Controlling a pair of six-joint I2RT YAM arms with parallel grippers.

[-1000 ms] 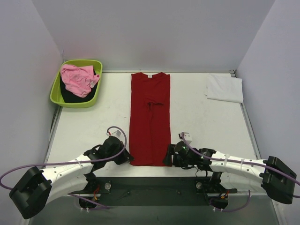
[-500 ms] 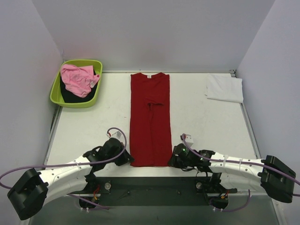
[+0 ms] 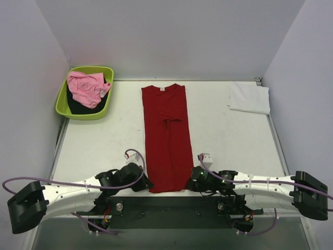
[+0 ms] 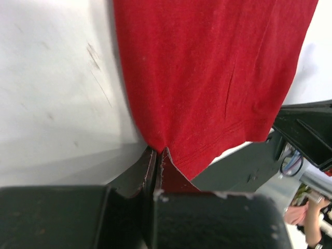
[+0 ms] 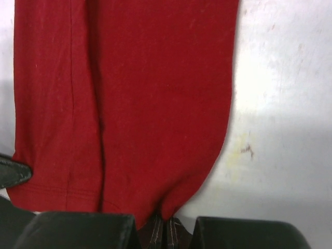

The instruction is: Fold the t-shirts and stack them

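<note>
While its jaws pinch tight on the near left hem corner of the deep red t-shirt (image 3: 166, 135), the left gripper (image 4: 156, 154) lies low at the near edge of the table (image 3: 223, 135); the right gripper (image 5: 165, 222) clamps the near right corner likewise. From these 2 grips the shirt stretches flat away, collar farthest. The white t-shirt (image 3: 250, 98) lies folded far right.

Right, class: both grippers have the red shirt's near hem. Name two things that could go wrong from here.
1. The left gripper and right gripper each pinch only a corner tip of the red t-shirt; it may slip out when lifted.
2. The hem lies at the near edge of the table, so it could snag there.
</note>
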